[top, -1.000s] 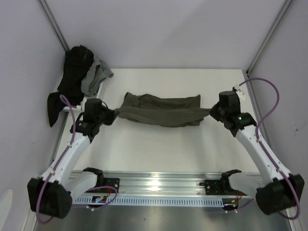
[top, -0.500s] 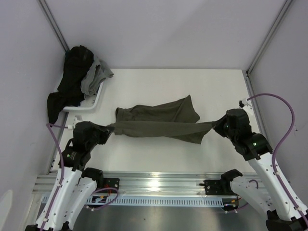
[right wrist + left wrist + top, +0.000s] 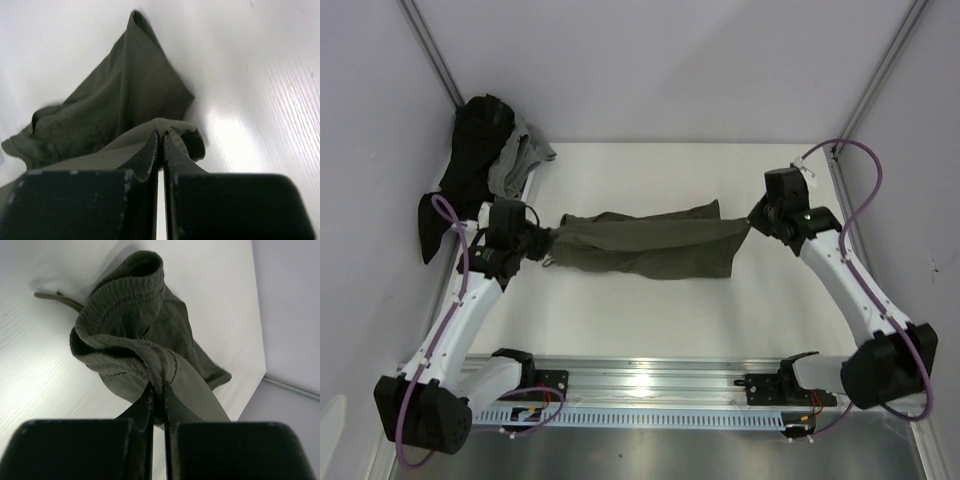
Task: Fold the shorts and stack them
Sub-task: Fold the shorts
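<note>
Shorts (image 3: 645,243): olive-green, stretched left to right across the middle of the bench (image 3: 650,320) and held at both ends. The middle section sags in loose folds. From overhead it is hard to tell whether it rests on the bench or hangs just above it.

Left fingers (image 3: 548,243): closed tight on the waistband end. In the left wrist view the fingers (image 3: 150,400) pinch a bunched fold of the gathered elastic waistband (image 3: 125,305). One drawstring (image 3: 57,296) end lies on the white surface beyond.

Right fingers (image 3: 753,218): closed on the opposite end, at the leg side. In the right wrist view the tips (image 3: 152,150) almost meet, with only a thin fold of fabric (image 3: 115,115) between them. The rest of the cloth spreads away from that fold across the bench.

Far-left corner: a heap of dark garments (image 3: 475,150) with a grey garment (image 3: 520,155) against it, draped over a white tray (image 3: 525,200). The heap is near the left arm and not touching the shorts.
</note>
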You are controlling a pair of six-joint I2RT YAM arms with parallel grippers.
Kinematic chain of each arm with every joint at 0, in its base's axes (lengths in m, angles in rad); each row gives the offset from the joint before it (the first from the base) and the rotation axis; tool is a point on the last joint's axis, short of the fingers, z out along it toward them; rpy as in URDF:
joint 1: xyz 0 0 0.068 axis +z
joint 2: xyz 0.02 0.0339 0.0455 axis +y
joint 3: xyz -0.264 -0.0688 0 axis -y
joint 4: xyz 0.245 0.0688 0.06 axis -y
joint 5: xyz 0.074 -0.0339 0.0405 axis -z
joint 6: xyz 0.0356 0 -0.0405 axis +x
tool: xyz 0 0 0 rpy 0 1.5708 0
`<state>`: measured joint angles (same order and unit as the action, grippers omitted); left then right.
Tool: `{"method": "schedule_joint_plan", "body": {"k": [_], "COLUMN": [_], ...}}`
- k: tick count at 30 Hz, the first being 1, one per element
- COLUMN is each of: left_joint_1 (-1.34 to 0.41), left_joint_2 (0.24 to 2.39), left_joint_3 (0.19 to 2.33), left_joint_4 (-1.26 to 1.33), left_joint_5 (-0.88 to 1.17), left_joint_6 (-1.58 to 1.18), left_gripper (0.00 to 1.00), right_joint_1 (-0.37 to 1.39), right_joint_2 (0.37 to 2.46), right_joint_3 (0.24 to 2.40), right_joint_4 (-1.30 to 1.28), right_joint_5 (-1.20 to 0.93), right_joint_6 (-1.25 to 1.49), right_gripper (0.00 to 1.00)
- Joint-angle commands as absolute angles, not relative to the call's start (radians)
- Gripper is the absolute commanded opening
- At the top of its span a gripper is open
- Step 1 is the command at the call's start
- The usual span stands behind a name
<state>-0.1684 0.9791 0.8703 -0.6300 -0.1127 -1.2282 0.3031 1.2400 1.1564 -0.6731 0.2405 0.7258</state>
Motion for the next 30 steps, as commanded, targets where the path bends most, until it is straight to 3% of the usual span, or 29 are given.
{"method": "schedule_joint_plan", "body": {"k": [1, 8, 10, 13, 14, 15, 17, 30], "left_joint_1": [-0.121, -0.060, -0.048, -0.040, -0.040, -0.040, -0.040, -0.035], "left_joint_2": [1.053, 1.369, 1.508, 1.699, 1.741, 1.774, 1.834, 1.714], "left_joint_3": [0.922, 1.044, 1.122, 1.257, 1.287, 1.340, 1.397, 1.335], "left_joint_4": [-0.534, -0.442, -0.410, -0.386, -0.403, -0.422, -0.429, -0.403], "left_joint_5": [-0.143, -0.080, -0.055, 0.027, 0.032, 0.034, 0.038, -0.026], "left_joint_6": [-1.256, -1.281, -1.264, -1.229, -1.226, -1.220, -1.189, -1.039], "left_gripper": [0.05, 0.11, 0.21, 0.47, 0.82, 0.93, 0.99, 0.98], "right_joint_1": [0.242, 0.176, 0.170, 0.164, 0.163, 0.164, 0.164, 0.155], "right_joint_2": [1.337, 1.650, 1.759, 1.891, 1.917, 1.945, 2.002, 2.011], "right_joint_3": [1.239, 1.403, 1.446, 1.552, 1.572, 1.594, 1.644, 1.661], "right_joint_4": [-0.562, -0.468, -0.453, -0.413, -0.400, -0.393, -0.365, -0.213], "right_joint_5": [0.201, 0.137, 0.123, 0.104, 0.082, 0.074, 0.064, -0.029], "right_joint_6": [0.678, 0.658, 0.660, 0.660, 0.658, 0.654, 0.638, 0.597], "right_gripper": [0.00, 0.00, 0.00, 0.00, 0.00, 0.00, 0.00, 0.00]}}
